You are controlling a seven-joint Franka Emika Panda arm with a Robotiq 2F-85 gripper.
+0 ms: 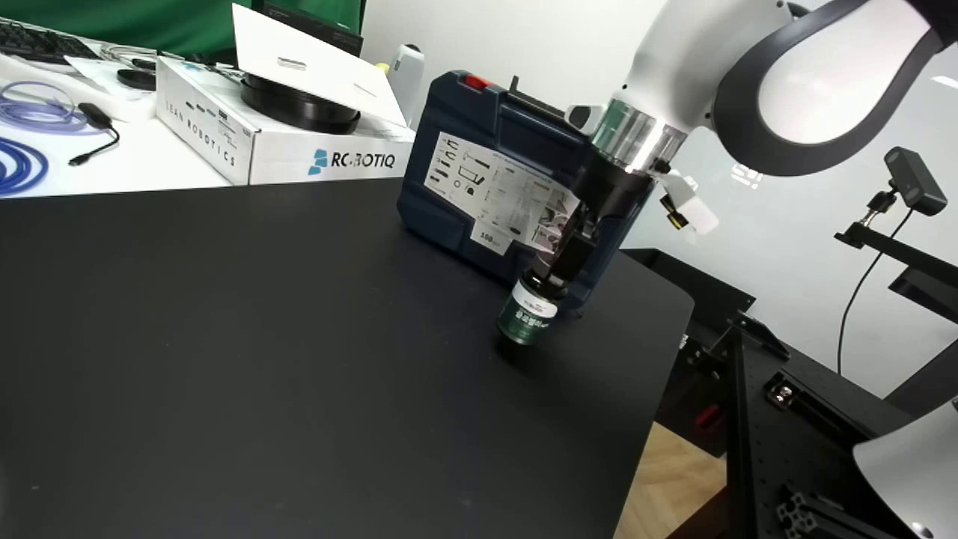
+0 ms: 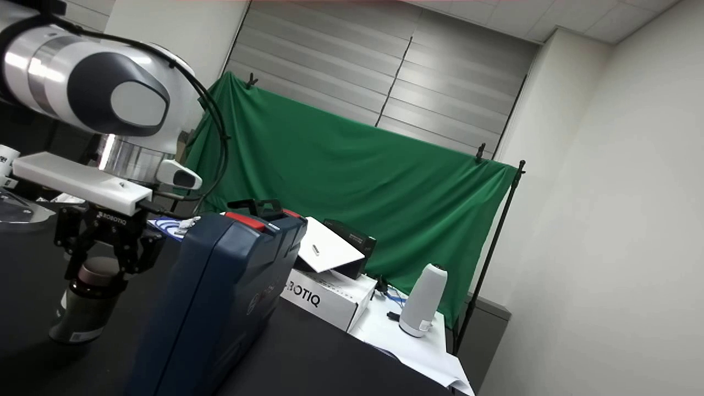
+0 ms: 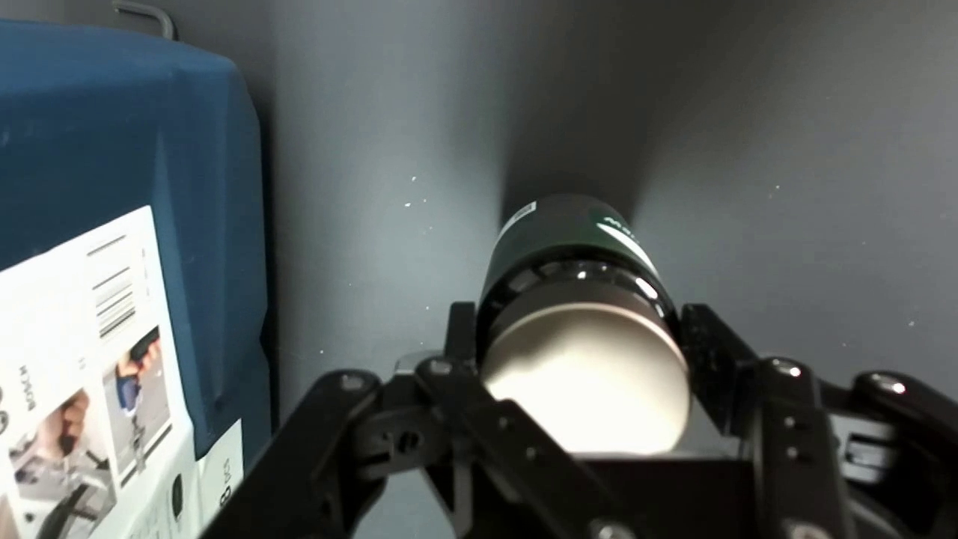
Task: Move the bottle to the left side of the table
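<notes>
The bottle, dark with a green-and-white label, shows in both exterior views. In the wrist view the bottle shows its round pale top and dark shoulder. My gripper comes down over the bottle from above, and it also shows in an exterior view. In the wrist view the gripper's fingers press on both sides of the bottle near its shoulder. The bottle is in line with the gripper, over the black table. A dark shadow lies under its base; I cannot tell whether it touches the table.
The blue tool case stands close beside the bottle and gripper; it also shows in an exterior view and the wrist view. A white Robotiq box stands on the white surface beyond the table's far edge. The table's side edge is near the bottle.
</notes>
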